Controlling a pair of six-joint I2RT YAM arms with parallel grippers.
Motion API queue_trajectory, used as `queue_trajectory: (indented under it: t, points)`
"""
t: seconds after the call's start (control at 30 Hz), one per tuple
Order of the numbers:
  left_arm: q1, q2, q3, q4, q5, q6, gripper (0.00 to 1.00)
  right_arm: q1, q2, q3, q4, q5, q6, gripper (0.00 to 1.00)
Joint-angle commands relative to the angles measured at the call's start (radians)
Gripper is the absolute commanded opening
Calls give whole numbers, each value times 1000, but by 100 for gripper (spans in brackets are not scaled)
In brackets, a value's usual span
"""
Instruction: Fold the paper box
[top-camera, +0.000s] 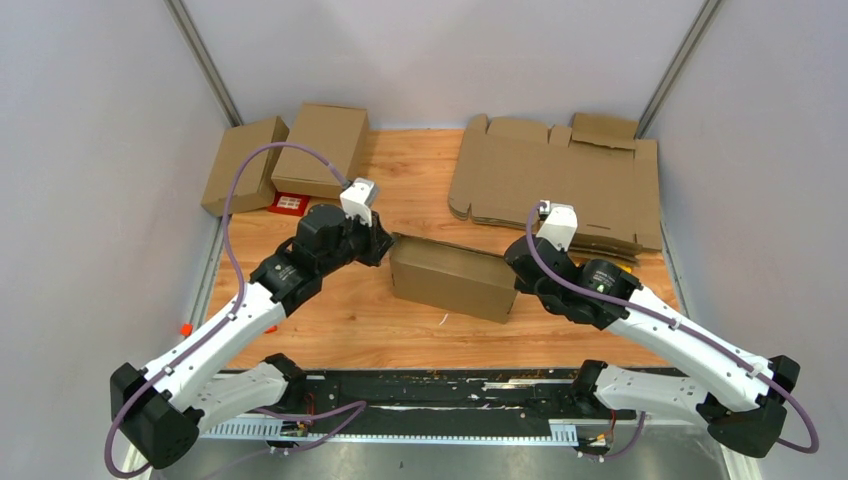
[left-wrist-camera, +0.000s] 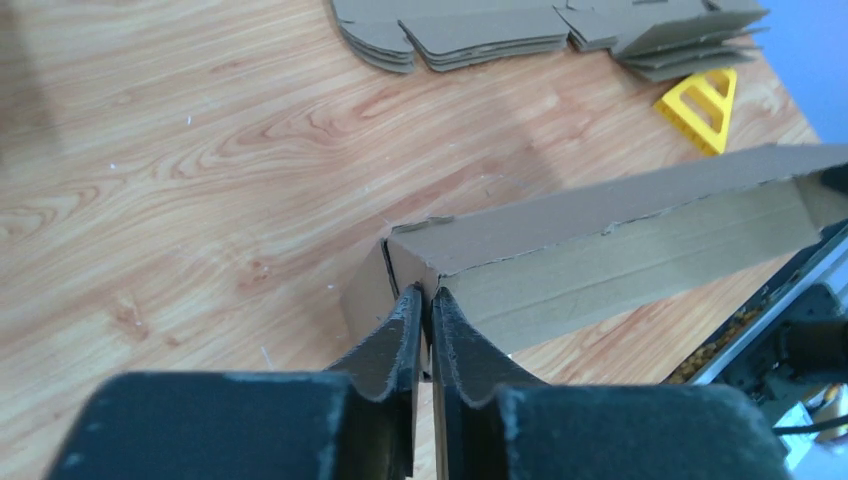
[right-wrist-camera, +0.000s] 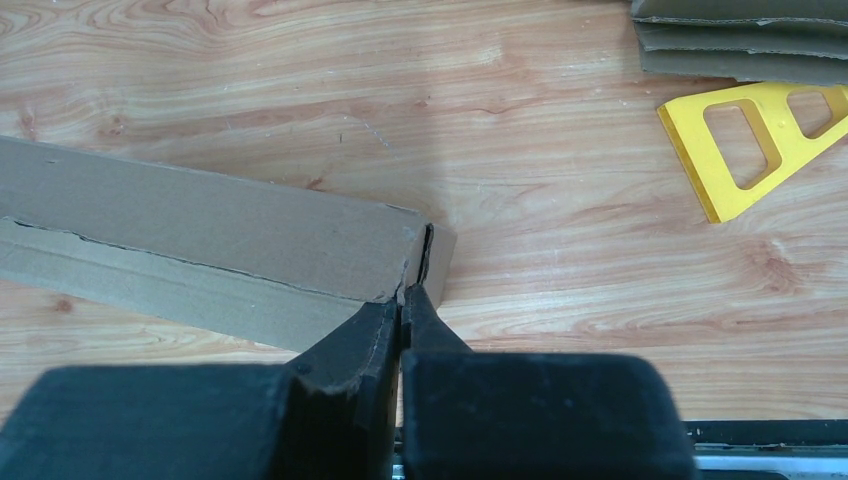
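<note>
**Wood table, grey walls: one box between two grippers**

Pale wooden table (top-camera: 400, 335), walled in plain grey (top-camera: 90, 150). One paper box (top-camera: 452, 278) lies at the centre, long and shallow. Two grippers meet it. The left gripper (left-wrist-camera: 427, 295), at its 9 o'clock end, is nipped to a slit on the corner. The right gripper (right-wrist-camera: 403, 295), at 3 o'clock, is pressed fully together with its tips touching the corner. At 11 o'clock are two closed cartons (top-camera: 318, 150) and one red card (top-camera: 290, 204). At 1 o'clock are one sheaf of flat sheets (top-camera: 555, 180) and one yellow triangle (right-wrist-camera: 755, 145).
</note>
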Motion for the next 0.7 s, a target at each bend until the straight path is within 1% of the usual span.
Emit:
queue_trajectory:
  t: [0.0, 0.2, 0.33, 0.57, 0.67]
  points:
    - [-2, -13, 50, -11, -34, 26, 0, 3, 17, -8, -16, -55, -17, 0]
    - [-2, -7, 21, -3, -15, 22, 0, 3, 19, -17, -12, -54, -16, 0]
    - [-3, -53, -70, 74, 4, 7, 0, 3, 22, -57, 3, -57, -4, 0]
    - [-2, -137, -243, 153, 24, -17, 0, 3, 28, -132, 33, -103, 15, 0]
    - [-2, -167, -282, 170, 26, -29, 0, 3, 29, -157, 41, -103, 28, 0]
